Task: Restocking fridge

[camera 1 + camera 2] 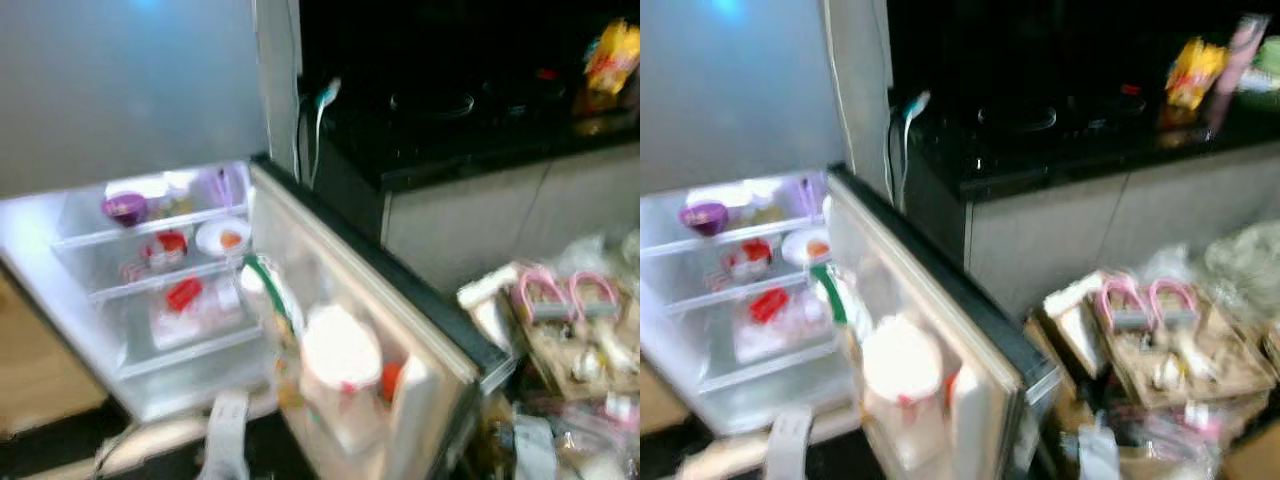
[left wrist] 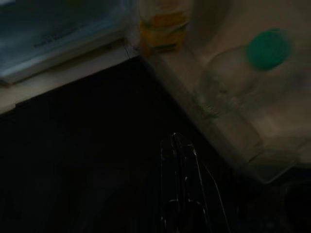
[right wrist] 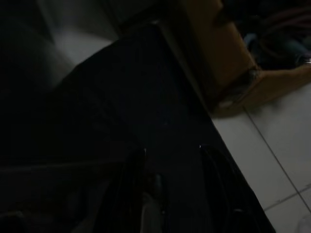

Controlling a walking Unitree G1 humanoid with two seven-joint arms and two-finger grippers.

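Note:
The fridge stands open, its door (image 1: 400, 330) swung toward me. On its lit shelves (image 1: 160, 280) sit a purple bowl (image 1: 125, 208), a white dish with something orange (image 1: 222, 238) and red packets (image 1: 183, 293). The door rack holds a green-capped bottle (image 1: 262, 275) and a white-lidded tub (image 1: 340, 350). My left gripper (image 2: 179, 189) hangs low and dark by the foot of the fridge, fingers together and empty, near the green-capped bottle (image 2: 268, 48) and a yellow-labelled bottle (image 2: 163, 24). My right gripper (image 3: 172, 194) hangs in shade over the floor, fingers apart and empty.
A black counter with a hob (image 1: 450, 110) runs right of the fridge, with a yellow packet (image 1: 612, 55) on it. Bags and cardboard with a pink-handled thing on it crowd the floor at right. A cardboard box (image 3: 228, 58) stands on white tiles (image 3: 277, 145).

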